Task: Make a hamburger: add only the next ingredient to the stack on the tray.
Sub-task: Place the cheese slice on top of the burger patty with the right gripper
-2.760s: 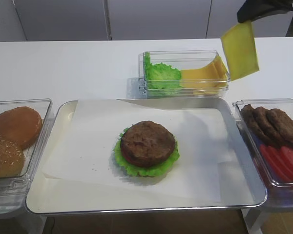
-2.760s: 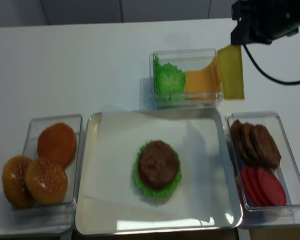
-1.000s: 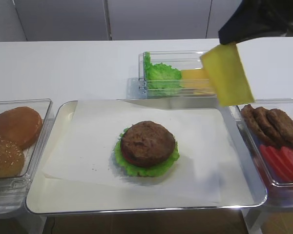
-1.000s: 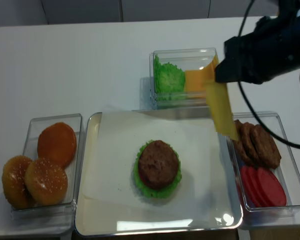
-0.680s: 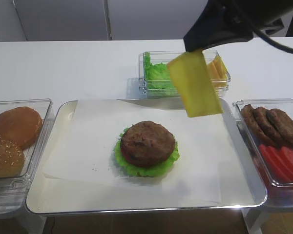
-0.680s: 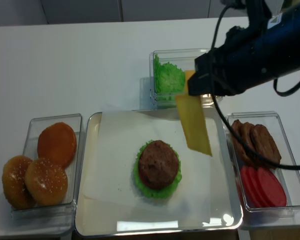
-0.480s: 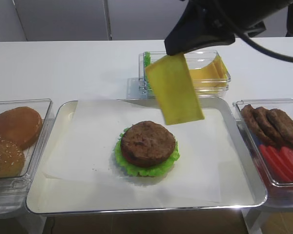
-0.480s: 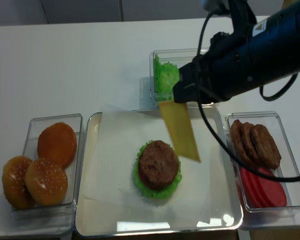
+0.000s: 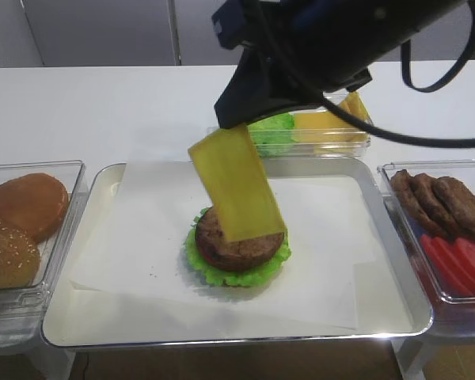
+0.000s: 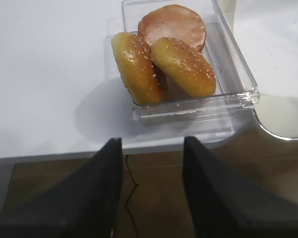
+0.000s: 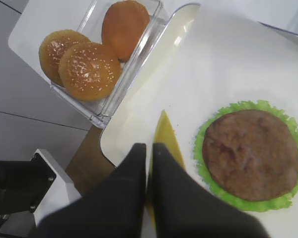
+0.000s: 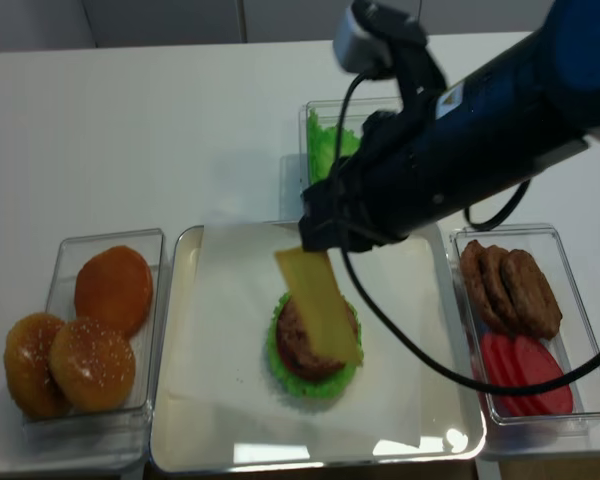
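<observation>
Right gripper [image 11: 149, 153] clamped on cheese slice [image 9: 237, 184], dangling over the stack [image 9: 237, 249] on the tray [image 9: 396, 273].

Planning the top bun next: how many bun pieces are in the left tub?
3 in the tub: a smooth bun at the far end, two seeded buns nearer the table edge. None looks hidden.

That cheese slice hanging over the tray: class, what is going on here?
The right arm's fingers are pinched shut on a yellow cheese slice, which dangles over the stack of patty and lettuce on the paper-lined metal tray. Its lower edge hangs in front of the patty, but contact cannot be judged and it is not yet released. The left arm's fingers stand open near the tub of buns, holding nothing.
</observation>
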Tool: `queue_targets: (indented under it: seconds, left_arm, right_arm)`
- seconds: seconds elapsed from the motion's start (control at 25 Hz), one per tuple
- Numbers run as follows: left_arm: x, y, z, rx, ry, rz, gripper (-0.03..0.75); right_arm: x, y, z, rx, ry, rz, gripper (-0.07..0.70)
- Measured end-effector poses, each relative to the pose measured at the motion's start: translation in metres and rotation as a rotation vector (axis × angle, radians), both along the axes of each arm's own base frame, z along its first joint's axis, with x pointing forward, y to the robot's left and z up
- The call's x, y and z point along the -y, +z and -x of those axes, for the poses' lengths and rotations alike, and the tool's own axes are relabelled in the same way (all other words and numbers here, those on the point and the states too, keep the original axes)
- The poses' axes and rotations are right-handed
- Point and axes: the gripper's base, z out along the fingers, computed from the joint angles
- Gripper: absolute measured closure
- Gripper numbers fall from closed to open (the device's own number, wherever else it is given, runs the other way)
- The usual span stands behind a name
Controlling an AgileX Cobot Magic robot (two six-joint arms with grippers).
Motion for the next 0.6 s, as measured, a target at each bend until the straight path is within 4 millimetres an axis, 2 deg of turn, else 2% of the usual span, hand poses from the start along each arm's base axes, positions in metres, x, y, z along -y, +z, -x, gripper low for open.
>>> queue_targets:
  seconds: [0.2, 0.6]
  left_arm:
    - [0.0, 0.0, 0.0, 0.0, 0.0, 0.0, 0.413]
    - [0.0, 0.0, 0.0, 0.0, 0.0, 0.0, 0.413]
  right_arm:
    - [-0.012, -0.013, -0.006, -0.018, 0.0, 0.006, 0.593]
    - [-0.023, -0.041, -0.023, -0.042, 0.009, 0.047, 0.593]
